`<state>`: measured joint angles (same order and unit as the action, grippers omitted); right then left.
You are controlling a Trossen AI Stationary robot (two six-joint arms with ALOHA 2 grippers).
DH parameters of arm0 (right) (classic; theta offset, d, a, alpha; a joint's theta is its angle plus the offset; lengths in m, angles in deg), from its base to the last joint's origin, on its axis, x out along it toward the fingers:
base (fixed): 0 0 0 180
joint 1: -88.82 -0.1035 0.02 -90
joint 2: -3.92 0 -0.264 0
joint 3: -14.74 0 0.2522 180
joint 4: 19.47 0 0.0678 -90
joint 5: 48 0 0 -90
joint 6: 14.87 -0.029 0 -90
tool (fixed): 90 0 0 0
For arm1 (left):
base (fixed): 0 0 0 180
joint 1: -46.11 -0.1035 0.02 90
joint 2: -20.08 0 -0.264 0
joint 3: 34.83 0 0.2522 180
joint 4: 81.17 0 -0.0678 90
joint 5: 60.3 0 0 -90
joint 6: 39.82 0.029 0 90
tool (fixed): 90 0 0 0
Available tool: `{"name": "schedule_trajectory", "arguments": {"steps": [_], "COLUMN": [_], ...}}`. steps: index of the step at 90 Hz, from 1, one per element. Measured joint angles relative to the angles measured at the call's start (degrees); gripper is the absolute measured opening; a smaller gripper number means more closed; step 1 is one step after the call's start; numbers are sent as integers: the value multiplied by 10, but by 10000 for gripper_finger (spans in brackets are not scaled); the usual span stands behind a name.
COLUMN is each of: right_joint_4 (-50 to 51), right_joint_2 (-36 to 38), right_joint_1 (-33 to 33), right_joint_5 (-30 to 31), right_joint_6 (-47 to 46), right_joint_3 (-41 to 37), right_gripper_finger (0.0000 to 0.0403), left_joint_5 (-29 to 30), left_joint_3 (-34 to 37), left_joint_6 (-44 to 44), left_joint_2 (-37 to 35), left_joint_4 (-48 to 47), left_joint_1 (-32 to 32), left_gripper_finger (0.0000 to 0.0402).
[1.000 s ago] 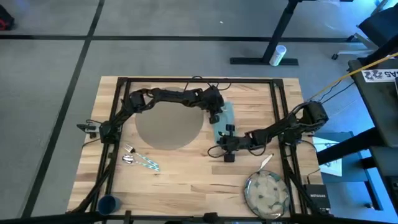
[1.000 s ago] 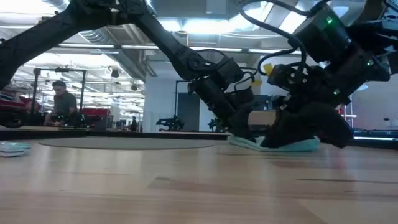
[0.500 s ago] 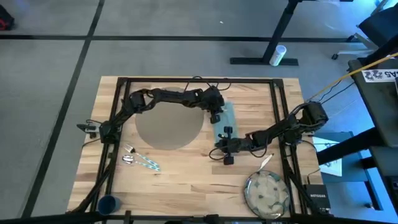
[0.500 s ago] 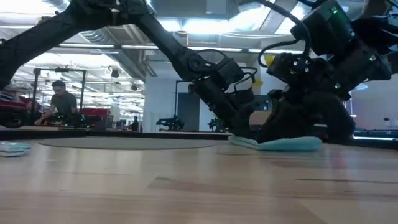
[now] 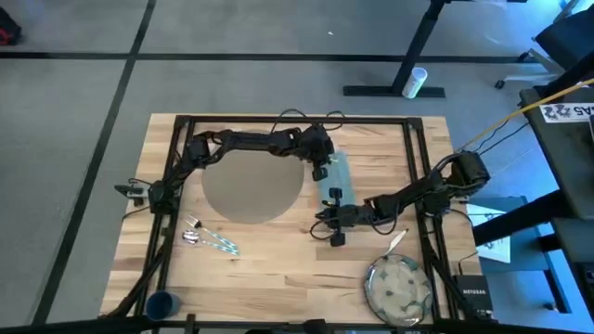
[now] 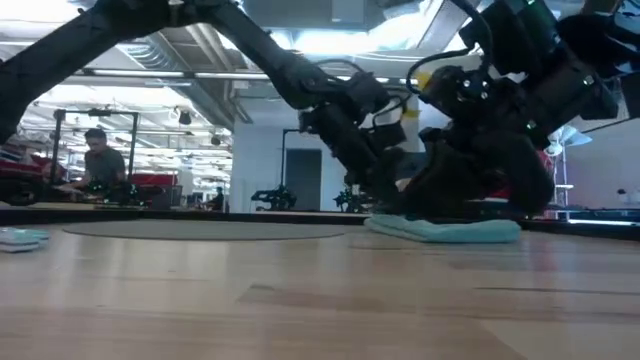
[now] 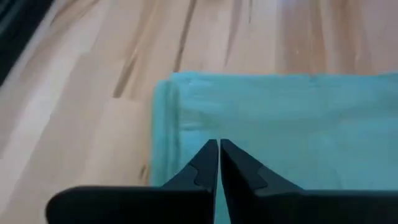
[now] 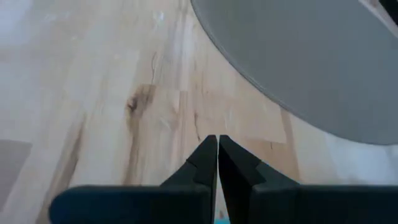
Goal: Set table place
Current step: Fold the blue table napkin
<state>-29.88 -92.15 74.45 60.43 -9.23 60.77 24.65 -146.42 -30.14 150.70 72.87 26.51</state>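
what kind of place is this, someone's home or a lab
Most likely a robotics lab or workshop, not a home: two robot arms work a framed wooden table, the floor is grey office carpet, and a person sits at a far bench.

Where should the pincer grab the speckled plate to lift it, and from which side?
Grip the plate by its rim, probably the edge facing the table's middle. It lies flat near the table's corner, so only the thin raised rim offers a hold. The right pincer is nearest, coming from above with one finger inside the rim.

Grey carpet floor (image 5: 83, 83) with dark seams — bright ceiling lights (image 6: 310, 40), a seated person (image 6: 100, 165) far back.
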Motion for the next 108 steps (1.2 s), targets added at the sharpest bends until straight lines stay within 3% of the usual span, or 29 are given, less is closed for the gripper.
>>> {"name": "schedule_trajectory", "arguments": {"steps": [28, 60, 83, 108], "right_joint_4": [5, -22, -4, 157], "right_joint_2": [42, 101, 203, 329], "right_joint_1": [-3, 34, 73, 119], "right_joint_5": [-1, -77, -73, -5], "right_joint_6": [78, 109, 114, 83], "right_joint_3": [-16, -93, -153, -173], "right_gripper_finger": [0, 0, 0, 0], "left_joint_5": [-32, -81, -81, -78], "left_joint_3": [0, 0, 0, 0], "left_joint_6": [-25, -63, -62, -52], "left_joint_2": [-10, -10, -10, -10], "left_joint_4": [42, 223, 192, 162], "left_joint_1": [2, 29, 47, 87], "left_gripper_finger": [0, 0, 0, 0]}}
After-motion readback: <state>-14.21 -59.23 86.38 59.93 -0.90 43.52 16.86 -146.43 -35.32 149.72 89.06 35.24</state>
